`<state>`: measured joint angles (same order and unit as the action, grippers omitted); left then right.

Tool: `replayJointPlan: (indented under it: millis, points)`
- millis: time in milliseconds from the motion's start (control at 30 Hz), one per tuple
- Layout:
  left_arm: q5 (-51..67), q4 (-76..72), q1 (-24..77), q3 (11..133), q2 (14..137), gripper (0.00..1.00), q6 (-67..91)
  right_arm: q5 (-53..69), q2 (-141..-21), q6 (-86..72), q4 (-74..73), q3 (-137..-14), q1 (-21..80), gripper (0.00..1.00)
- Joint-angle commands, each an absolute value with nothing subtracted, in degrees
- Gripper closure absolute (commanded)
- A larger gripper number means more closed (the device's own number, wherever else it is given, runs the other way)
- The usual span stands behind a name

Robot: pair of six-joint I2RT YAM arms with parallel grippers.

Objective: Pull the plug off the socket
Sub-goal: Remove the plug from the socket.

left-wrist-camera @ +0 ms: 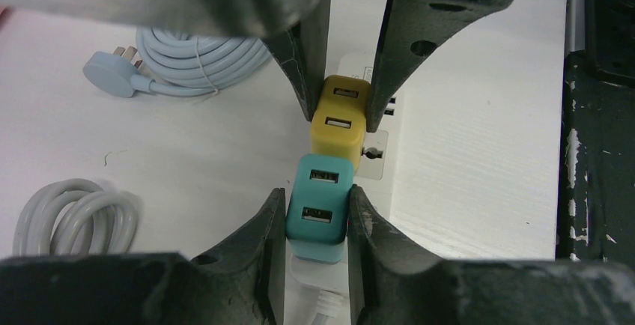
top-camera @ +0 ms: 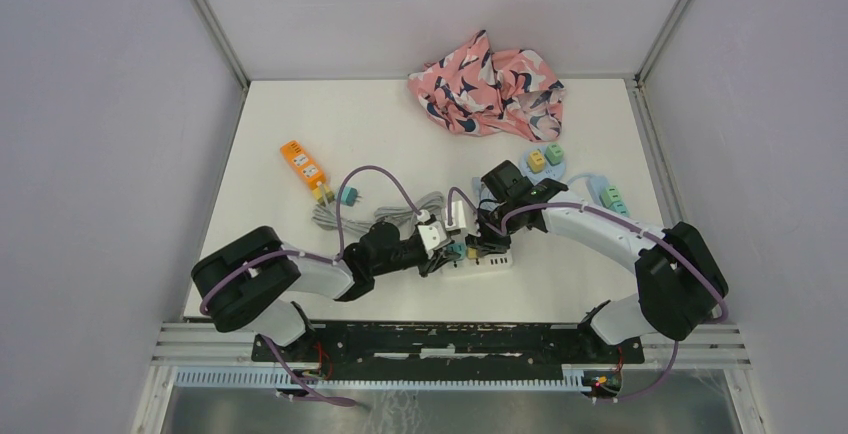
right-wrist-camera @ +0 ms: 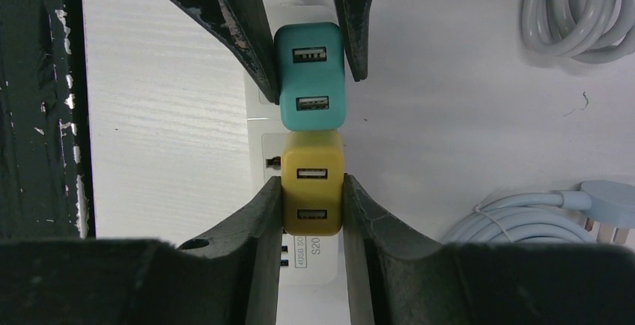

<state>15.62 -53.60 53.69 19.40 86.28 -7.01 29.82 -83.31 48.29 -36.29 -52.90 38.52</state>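
Observation:
A white power strip [right-wrist-camera: 318,265], the socket, lies near the table's front edge [top-camera: 492,262]. Two USB plugs sit in it side by side: a teal plug [left-wrist-camera: 320,209] and a yellow plug [right-wrist-camera: 312,190]. My left gripper [left-wrist-camera: 316,196] is shut on the teal plug, with a finger pressed on each side. My right gripper [right-wrist-camera: 312,184] comes from the opposite end and is shut on the yellow plug in the same way. In the top view both grippers, left [top-camera: 448,249] and right [top-camera: 487,242], meet over the strip. The plugs' prongs are hidden.
A light blue coiled cable [left-wrist-camera: 195,52] and a grey coil [left-wrist-camera: 75,216] lie beside the strip. Farther off are an orange device [top-camera: 303,166], spare plugs [top-camera: 545,157] and a pink patterned cloth [top-camera: 490,84]. The black front rail [left-wrist-camera: 599,115] runs close by.

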Motion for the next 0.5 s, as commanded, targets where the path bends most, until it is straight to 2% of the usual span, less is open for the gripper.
replayJointPlan:
  millis: [0, 67, 300, 467]
  points:
    - [16.1, -52.1, 53.8, 21.3, 87.3, 0.92, -9.2, 32.4, -82.8, 48.3, -36.1, -54.8, 39.5, 1.0]
    - [16.1, -52.0, 53.7, 21.1, 87.2, 0.97, -9.3, 32.5, -82.7, 48.4, -36.3, -54.8, 39.3, 1.0]
    - [16.5, -51.7, 53.7, 21.2, 87.5, 0.97, -9.8, 40.7, -82.1, 49.6, -37.4, -54.1, 38.9, 1.0]
    - [17.6, -51.6, 53.7, 21.6, 88.4, 0.97, -9.3, 40.0, -82.6, 39.0, -29.4, -53.8, 39.1, 1.0]
